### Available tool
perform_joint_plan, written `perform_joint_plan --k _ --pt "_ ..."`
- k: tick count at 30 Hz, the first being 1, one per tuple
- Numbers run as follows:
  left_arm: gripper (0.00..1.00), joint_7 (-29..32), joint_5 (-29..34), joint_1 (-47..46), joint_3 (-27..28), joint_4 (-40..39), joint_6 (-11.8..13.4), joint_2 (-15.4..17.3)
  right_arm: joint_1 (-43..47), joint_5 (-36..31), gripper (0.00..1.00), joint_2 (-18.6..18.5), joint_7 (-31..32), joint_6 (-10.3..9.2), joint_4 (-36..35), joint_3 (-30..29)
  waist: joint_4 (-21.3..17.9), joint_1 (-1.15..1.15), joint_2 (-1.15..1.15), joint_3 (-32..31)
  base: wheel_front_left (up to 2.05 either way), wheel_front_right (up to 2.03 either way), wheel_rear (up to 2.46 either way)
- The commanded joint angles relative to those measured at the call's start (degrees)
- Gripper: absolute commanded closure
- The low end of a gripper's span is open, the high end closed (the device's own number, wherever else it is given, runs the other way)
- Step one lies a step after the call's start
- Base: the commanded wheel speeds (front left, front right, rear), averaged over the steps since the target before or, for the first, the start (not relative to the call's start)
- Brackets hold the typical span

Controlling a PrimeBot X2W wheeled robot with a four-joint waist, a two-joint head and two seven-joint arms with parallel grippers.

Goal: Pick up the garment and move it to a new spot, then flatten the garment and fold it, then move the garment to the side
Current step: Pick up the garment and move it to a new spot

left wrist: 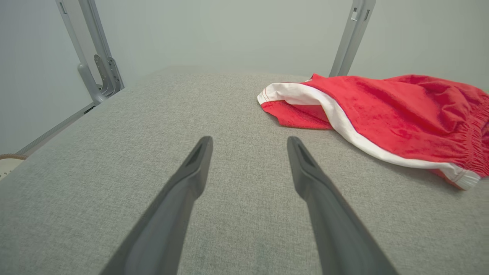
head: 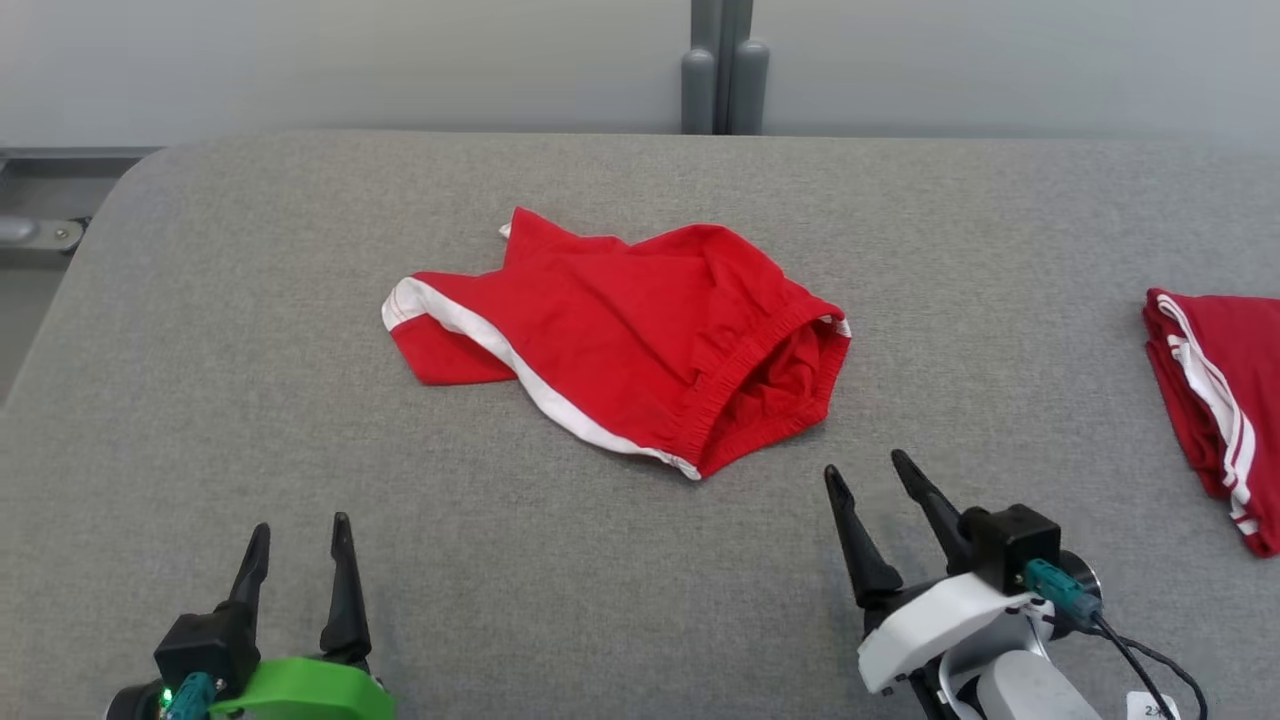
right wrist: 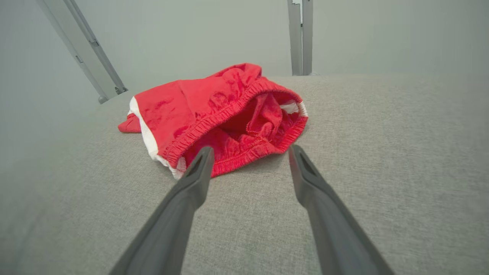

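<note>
Head view shows the red garment (head: 620, 340) crumpled in the middle of the grey table (head: 250, 400), the left gripper (head: 302, 525) and the right gripper (head: 865, 463) both open and empty short of it, so the right one should, I think, pinch the near waistband edge firmly.

A crumpled red garment (head: 620, 340) with white trim lies near the middle of the grey fabric-covered counter (head: 250, 400), its elastic waistband gaping toward the near right. The right pincer (head: 864, 463) is just short of that waistband, fingers spread and clear of the cloth. The left pincer (head: 302, 523) is at the lower left, likewise spread (and well apart from the garment). A second red piece (head: 1215, 400) with white stripes lies folded at the right edge. Grey posts (head: 725, 80) stand behind the counter's far edge.
</note>
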Motion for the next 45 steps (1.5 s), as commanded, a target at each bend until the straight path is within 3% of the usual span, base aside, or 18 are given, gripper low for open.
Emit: perform_joint_plan --k 1,8,15,24,25,26,27,28,35,41,45 --pt "0.0 0.01 -0.38 -0.96 -0.28 -0.4 0.09 -0.01 -1.05 0.41 0.0 -0.68 0.03 -0.09 0.31 0.62 1.89 0.0 0.0 1.64 0.0 0.0 0.0" --pt "0.0 0.01 -2.41 -2.77 -4.56 -0.42 0.87 0.04 -5.5 3.28 0.0 -2.23 0.03 -0.09 4.93 6.99 7.68 0.0 0.0 4.62 0.0 0.0 0.0" --pt "0.0 0.0 -3.26 -2.61 -6.64 -0.31 1.56 0.02 -9.2 9.23 0.0 -2.12 0.02 -0.09 9.88 8.16 12.98 0.0 0.0 6.14 0.0 0.0 0.0" --pt "0.0 0.01 -3.83 -2.52 -7.21 -0.2 1.61 0.02 -13.1 13.12 0.0 -2.69 0.02 -0.09 14.03 10.19 15.86 0.0 0.0 7.2 0.0 0.0 0.0" --pt "0.0 0.01 -3.9 -2.76 -7.38 -0.12 1.63 0.01 -13.59 13.3 0.02 -2.64 0.02 -0.09 14.32 10.2 15.88 0.0 0.0 7.32 0.0 0.0 0.0" --pt "0.0 0.01 -4.02 -3.12 -7.58 -0.02 1.68 0.01 -14.09 13.43 0.56 -2.55 0.02 -0.09 14.47 9.98 15.84 0.0 0.0 7.42 0.0 0.0 0.0" --pt "0.0 0.01 -4.12 -3.48 -7.81 -0.01 1.68 0.01 -14.56 13.26 0.87 -2.47 0.02 -0.09 14.47 9.78 15.73 0.0 0.0 7.48 0.0 0.0 0.0" --pt "0.0 0.01 -4.27 -3.67 -7.99 -0.03 1.72 0.02 -14.82 13.5 1.0 -2.3 0.02 -0.09 14.4 9.5 15.51 0.0 0.0 7.49 0.0 0.0 0.0" --pt "0.0 0.01 -4.79 -2.6 -8.35 0.52 1.69 0.03 -13.91 16.28 1.0 -2.19 0.02 -0.09 6.89 6.59 12.3 0.0 0.0 6.46 0.0 0.0 0.0" --pt "0.0 0.01 -5.27 -1.85 -9.11 1.19 1.4 0.03 -13.65 20.26 1.0 -5.16 0.31 -0.08 -0.41 1.26 9.71 0.0 0.0 4.97 0.0 0.0 0.0" --pt "0.0 0.01 -5.54 -2.15 -9.82 1.24 1.65 0.03 -14.42 21.58 1.0 -7.52 4.24 -0.08 -3.57 -3.12 9.22 0.0 0.0 4.64 0.0 0.0 0.0"
